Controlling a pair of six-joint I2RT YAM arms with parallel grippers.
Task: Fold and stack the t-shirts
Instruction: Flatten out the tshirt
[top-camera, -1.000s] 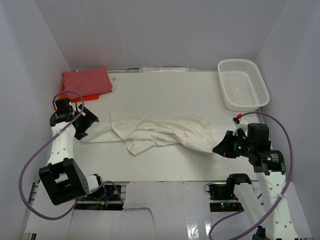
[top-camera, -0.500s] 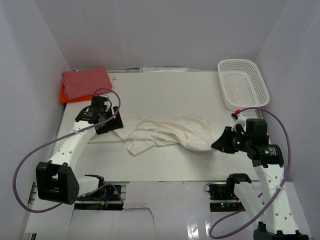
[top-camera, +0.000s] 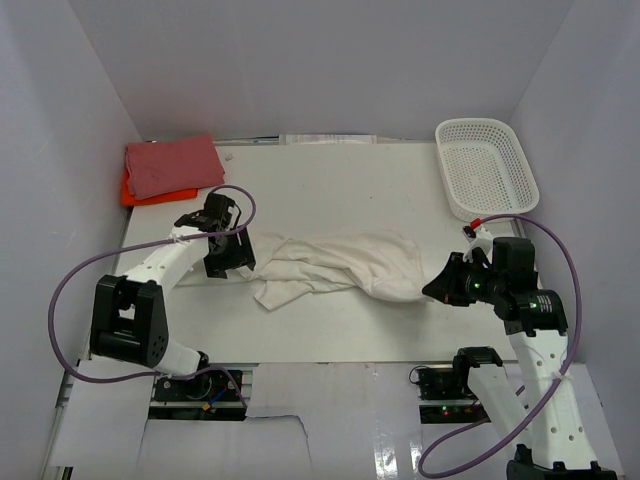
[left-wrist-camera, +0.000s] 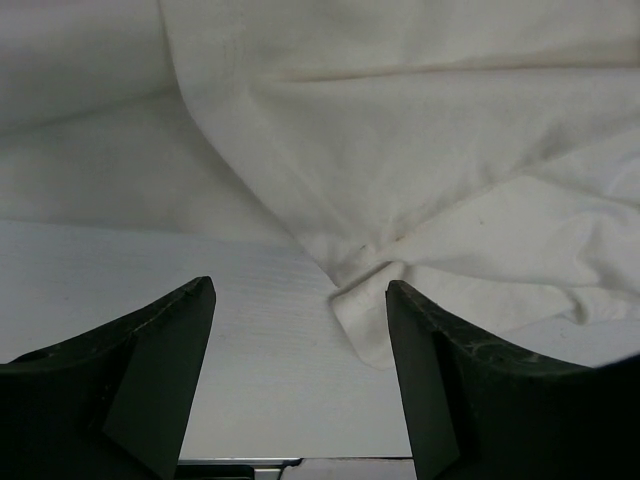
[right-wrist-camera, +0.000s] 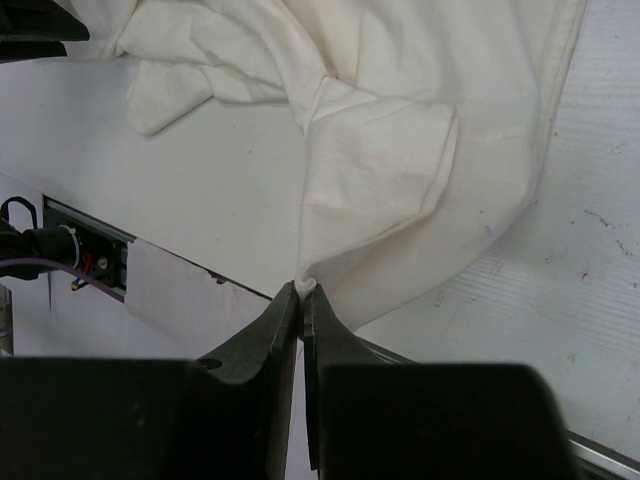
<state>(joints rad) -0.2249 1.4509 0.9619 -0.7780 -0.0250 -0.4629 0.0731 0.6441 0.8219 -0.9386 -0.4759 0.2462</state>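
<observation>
The cream t-shirt (top-camera: 330, 265) lies crumpled and stretched across the middle of the table. It also fills the left wrist view (left-wrist-camera: 420, 150) and the right wrist view (right-wrist-camera: 400, 130). My right gripper (top-camera: 432, 292) is shut on the shirt's right end, pinching a fold of cloth (right-wrist-camera: 303, 285). My left gripper (top-camera: 232, 262) is open and empty, low over the shirt's left end, with a cloth corner (left-wrist-camera: 360, 320) lying between its fingers. The folded pink-red t-shirt (top-camera: 172, 163) rests on the orange t-shirt (top-camera: 130, 190) at the far left corner.
A white mesh basket (top-camera: 485, 166) stands at the far right corner. Purple cables loop beside both arms. The table's near edge (top-camera: 330, 362) runs just in front of the shirt.
My left gripper has swung from the table's left edge rightward to the cream shirt's left end. My right gripper has stayed shut on the cloth and shifted slightly.
</observation>
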